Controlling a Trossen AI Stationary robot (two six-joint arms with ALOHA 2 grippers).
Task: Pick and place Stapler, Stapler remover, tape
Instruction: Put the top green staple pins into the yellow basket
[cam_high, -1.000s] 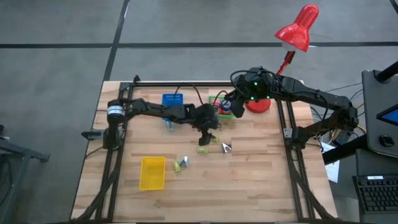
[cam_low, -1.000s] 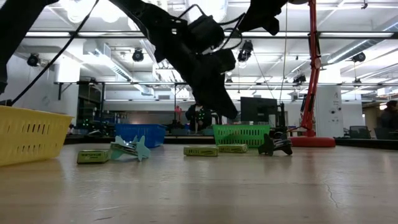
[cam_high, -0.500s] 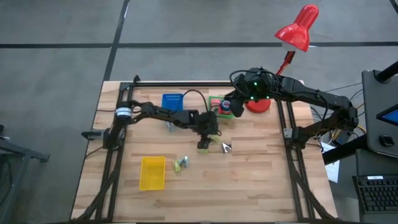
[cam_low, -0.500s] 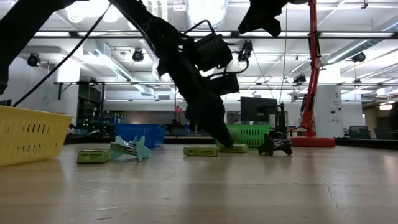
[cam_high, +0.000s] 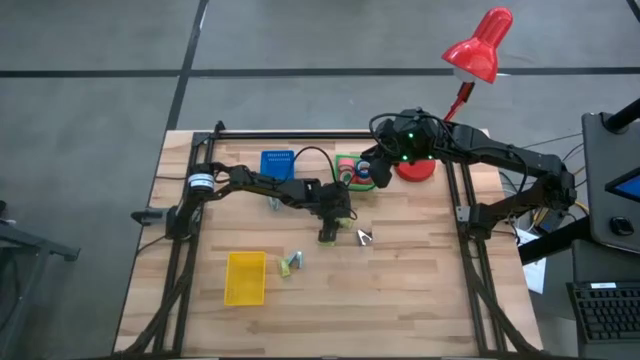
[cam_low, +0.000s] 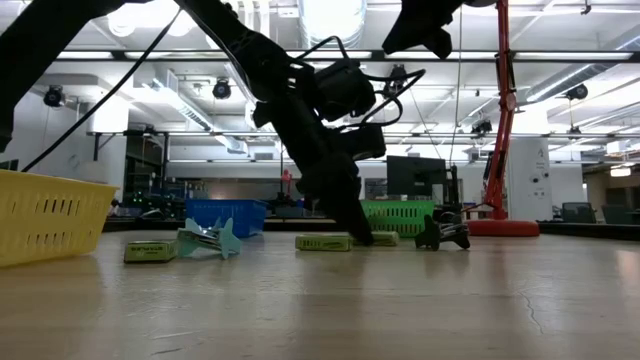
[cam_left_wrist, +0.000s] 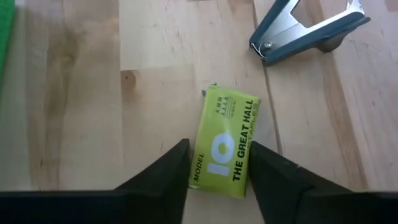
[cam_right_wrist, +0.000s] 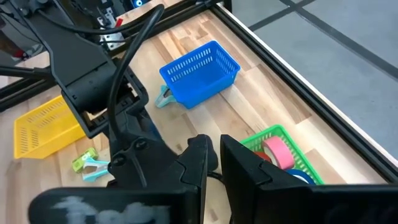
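My left gripper (cam_high: 328, 231) is lowered to the table with its open fingers either side of a yellow-green staple box (cam_left_wrist: 227, 149). A silver and black stapler remover (cam_left_wrist: 305, 28) lies on the wood just beyond it (cam_high: 363, 236). My right gripper (cam_high: 362, 172) hovers over the green bin (cam_high: 346, 160), empty, with only a narrow gap (cam_right_wrist: 214, 146) between its fingers. Pink-red and blue tape rolls (cam_right_wrist: 281, 155) lie in that bin. A teal stapler remover (cam_high: 294, 262) rests beside another green box. My left gripper comes down at the staple box from above, slanting toward the near edge. One finger (cam_left_wrist: 174, 171) stands at each long side of the box's nearer end (cam_left_wrist: 214, 177). The box lies flat on the table. Whether the fingers touch it, I cannot tell.
A blue bin (cam_high: 278, 162) stands at the far edge, with another remover (cam_high: 272, 203) in front of it. A yellow bin (cam_high: 245, 277) sits near the front left. The red lamp's base (cam_high: 415, 168) is right of the green bin. Bare wood lies at the near right.
My left gripper has come down from above the table toward the near edge and onto the staple box, so that its fingers now stand either side of it. In the last half second it has hardly moved. The box and the removers lie as before.
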